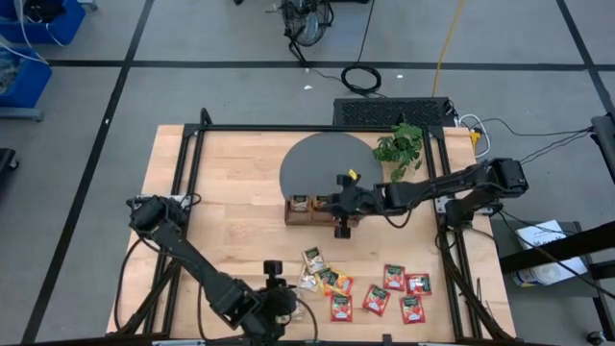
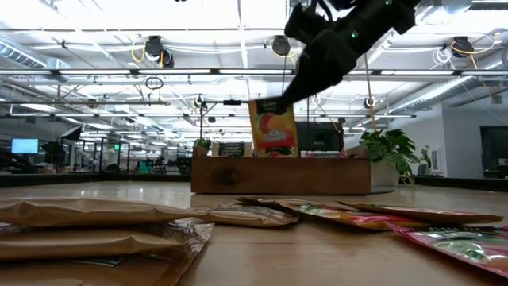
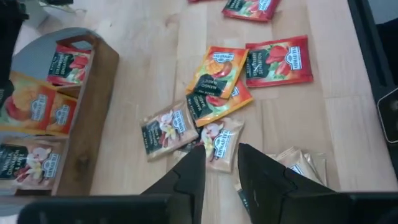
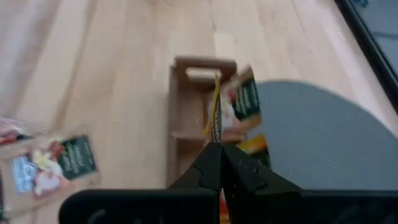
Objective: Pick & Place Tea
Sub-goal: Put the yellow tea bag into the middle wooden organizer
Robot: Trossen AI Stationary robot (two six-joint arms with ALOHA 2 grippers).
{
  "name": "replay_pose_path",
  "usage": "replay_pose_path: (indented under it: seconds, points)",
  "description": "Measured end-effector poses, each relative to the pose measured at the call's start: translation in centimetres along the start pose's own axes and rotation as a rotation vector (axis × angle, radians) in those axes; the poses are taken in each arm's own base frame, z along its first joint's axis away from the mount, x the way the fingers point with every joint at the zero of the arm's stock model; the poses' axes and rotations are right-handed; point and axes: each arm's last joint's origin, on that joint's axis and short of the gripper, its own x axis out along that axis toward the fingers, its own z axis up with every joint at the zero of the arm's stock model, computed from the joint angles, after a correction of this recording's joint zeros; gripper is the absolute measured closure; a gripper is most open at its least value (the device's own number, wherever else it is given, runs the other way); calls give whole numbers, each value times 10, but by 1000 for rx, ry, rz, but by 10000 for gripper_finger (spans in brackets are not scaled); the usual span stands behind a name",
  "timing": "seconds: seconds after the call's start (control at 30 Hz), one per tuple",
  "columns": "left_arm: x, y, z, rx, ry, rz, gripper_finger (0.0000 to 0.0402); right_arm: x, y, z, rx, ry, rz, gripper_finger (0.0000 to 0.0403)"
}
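Sachets (image 3: 214, 93) beside wooden tray (image 3: 93, 118)

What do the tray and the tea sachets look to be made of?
Tray: apparently wood, with brown grain and a matte finish. Sachets: probably printed foil or coated paper, since they are thin with glossy faces. The right gripper holds an orange sachet above the tray.

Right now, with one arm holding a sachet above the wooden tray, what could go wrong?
1. The right gripper pinches the orange-yellow sachet only by its top edge, so it may swing and catch the wooden tray wall instead of sliding into a slot.
2. The tray slots already hold sachets, so the new one may sit on top.
3. The left gripper hovers over overlapping beige-green sachets and may lift two.
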Motion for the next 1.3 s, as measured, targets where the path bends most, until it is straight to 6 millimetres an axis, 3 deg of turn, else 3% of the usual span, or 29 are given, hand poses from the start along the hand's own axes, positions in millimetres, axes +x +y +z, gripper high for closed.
replay_pose_path:
  seconds: [0.17, 0.63, 1.0, 1.3]
  points:
    - [-1, -1, -1, -5, -1, -2, 309, 2, -3, -10, 26, 62, -8, 403]
    - [7, 8, 5, -19, -15, 37, 309, 13, 0, -43, 67, -66, -38, 403]
    - [11, 13, 8, -42, -10, 46, 309, 13, -2, -41, 139, -168, -92, 403]
    - [7, 8, 5, -38, -13, 35, 309, 13, 2, -60, 208, -152, -155, 403]
